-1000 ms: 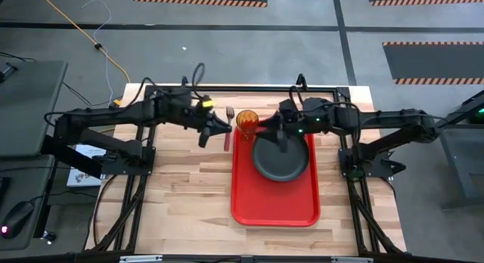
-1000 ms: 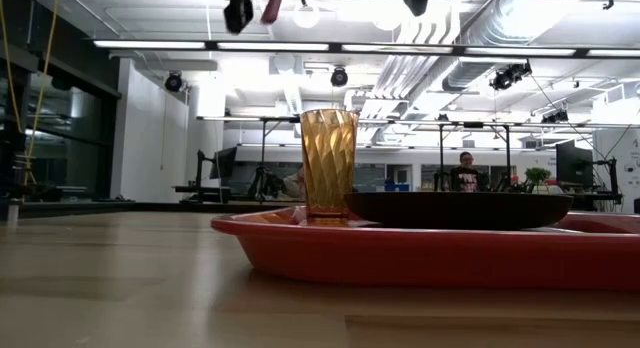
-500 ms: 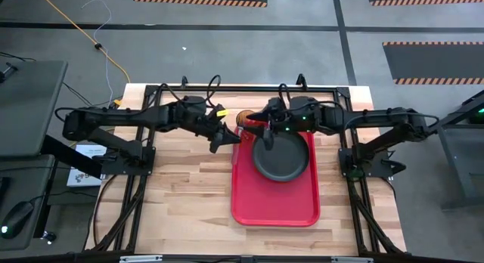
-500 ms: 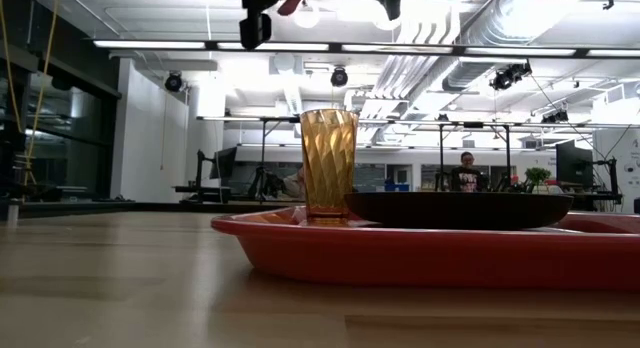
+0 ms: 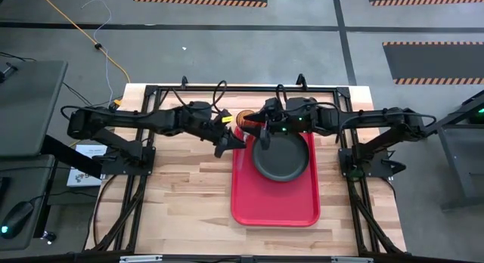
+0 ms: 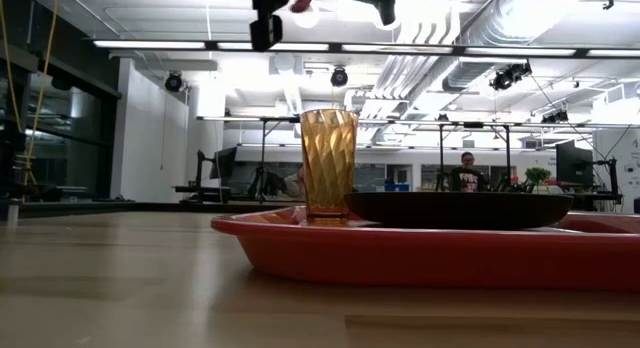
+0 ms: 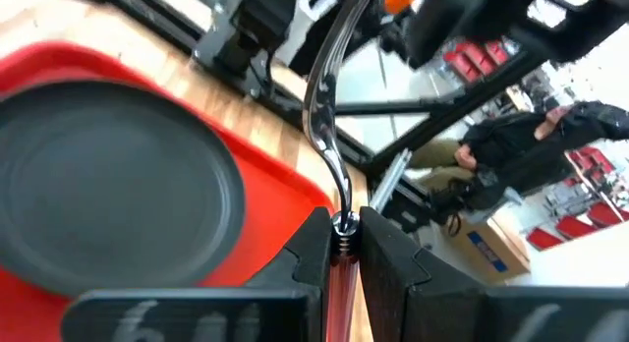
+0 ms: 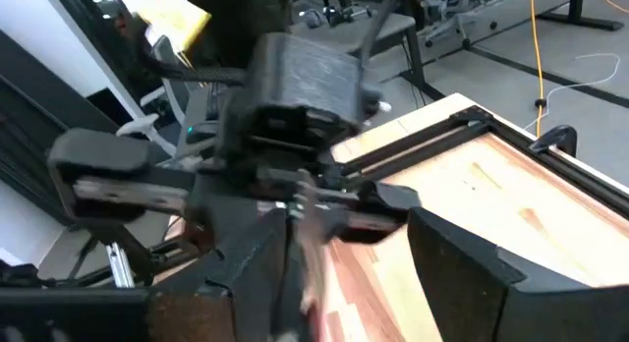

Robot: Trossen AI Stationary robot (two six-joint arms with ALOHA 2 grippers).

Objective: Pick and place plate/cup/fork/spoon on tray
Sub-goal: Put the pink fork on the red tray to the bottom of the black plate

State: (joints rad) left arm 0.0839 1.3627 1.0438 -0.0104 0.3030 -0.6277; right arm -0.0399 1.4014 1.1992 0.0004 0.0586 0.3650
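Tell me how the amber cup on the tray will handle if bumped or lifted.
The cup stands tall and narrow, so a side bump would probably tip it. Translucent faceted walls suggest light plastic, likely easy to lift.

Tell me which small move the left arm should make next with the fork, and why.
Probably hold it steady so the right gripper can take it: the left gripper, shut on the fork, hangs high over the tray edge beside the cup, with bare red left of the plate. The right gripper hovers by the plate's rim.
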